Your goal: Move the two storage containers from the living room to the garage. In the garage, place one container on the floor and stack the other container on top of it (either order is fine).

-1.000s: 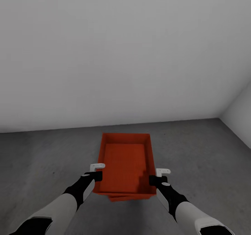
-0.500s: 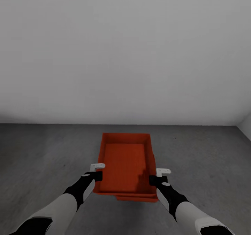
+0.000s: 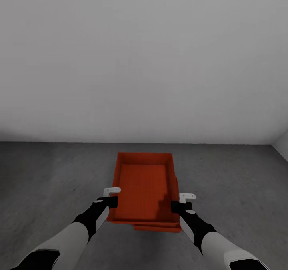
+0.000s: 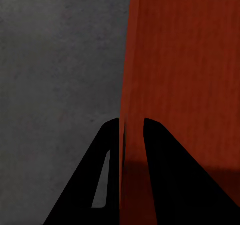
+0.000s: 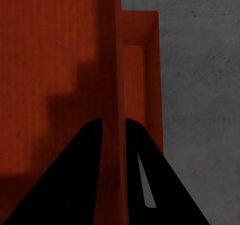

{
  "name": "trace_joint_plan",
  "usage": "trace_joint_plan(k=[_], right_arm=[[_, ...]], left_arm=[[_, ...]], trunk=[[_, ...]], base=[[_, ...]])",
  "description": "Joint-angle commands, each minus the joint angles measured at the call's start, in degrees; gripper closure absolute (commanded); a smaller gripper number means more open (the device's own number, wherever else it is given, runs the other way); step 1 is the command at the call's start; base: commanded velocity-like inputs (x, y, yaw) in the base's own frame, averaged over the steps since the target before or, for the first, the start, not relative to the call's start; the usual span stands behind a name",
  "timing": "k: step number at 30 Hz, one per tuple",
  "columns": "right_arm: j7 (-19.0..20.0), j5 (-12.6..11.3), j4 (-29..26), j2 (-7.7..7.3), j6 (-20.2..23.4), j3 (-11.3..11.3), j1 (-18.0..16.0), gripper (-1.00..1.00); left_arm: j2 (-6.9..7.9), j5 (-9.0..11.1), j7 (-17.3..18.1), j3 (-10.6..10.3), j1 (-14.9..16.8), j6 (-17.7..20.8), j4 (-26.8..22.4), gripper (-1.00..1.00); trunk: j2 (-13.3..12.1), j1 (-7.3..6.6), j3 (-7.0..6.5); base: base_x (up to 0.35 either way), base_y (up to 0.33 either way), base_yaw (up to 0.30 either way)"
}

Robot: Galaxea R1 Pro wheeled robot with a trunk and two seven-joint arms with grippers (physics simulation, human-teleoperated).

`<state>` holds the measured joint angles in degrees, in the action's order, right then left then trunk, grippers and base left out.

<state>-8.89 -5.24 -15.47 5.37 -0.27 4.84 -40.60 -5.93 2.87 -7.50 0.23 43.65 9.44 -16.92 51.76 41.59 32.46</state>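
Nearest, the left claw (image 3: 111, 196) and right claw (image 3: 182, 202) each pinch a long wall of the upper container (image 3: 144, 184), holding it just above the lower container (image 3: 157, 227), which sits on the garage floor (image 3: 48, 182) and peeks out skewed toward the right. Released now, the upper bin may land crooked or catch a rim and tip. Beyond stands the bare wall (image 3: 144, 61).

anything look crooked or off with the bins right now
Slightly. The upper storage container, pinched by the left gripper and right gripper on its side walls, doesn't sit square over the lower container: the lower one pokes out at the near-right corner. No damage shows.
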Motion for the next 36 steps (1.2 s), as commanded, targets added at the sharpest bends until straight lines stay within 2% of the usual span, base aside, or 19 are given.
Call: trace_joint_plan(k=[1, 17, 36], right_arm=[[-0.5, -0.7, 0.2, -0.19, -0.1, -0.8, 0.0, 1.0], [-0.6, -0.7, 0.2, -0.19, 0.0, -0.8, 0.0, 1.0], [-0.5, -0.7, 0.2, -0.19, 0.2, -0.8, 0.0, 1.0]], left_arm=[[0.04, -0.9, -0.6, 1.3, 0.0, -1.9, -0.5, 1.0], [0.02, -0.7, -0.5, 1.3, 0.0, -1.9, -0.7, 1.0], [0.04, -0.7, -0.4, 1.3, 0.0, -1.9, -0.5, 1.0]], trunk=[[0.0, 0.0, 0.05], [0.0, 0.0, 0.05], [0.0, 0.0, 0.05]], base=[[0.0, 0.0, 0.0], [0.0, -0.017, 0.0], [0.0, -0.234, 0.0]])
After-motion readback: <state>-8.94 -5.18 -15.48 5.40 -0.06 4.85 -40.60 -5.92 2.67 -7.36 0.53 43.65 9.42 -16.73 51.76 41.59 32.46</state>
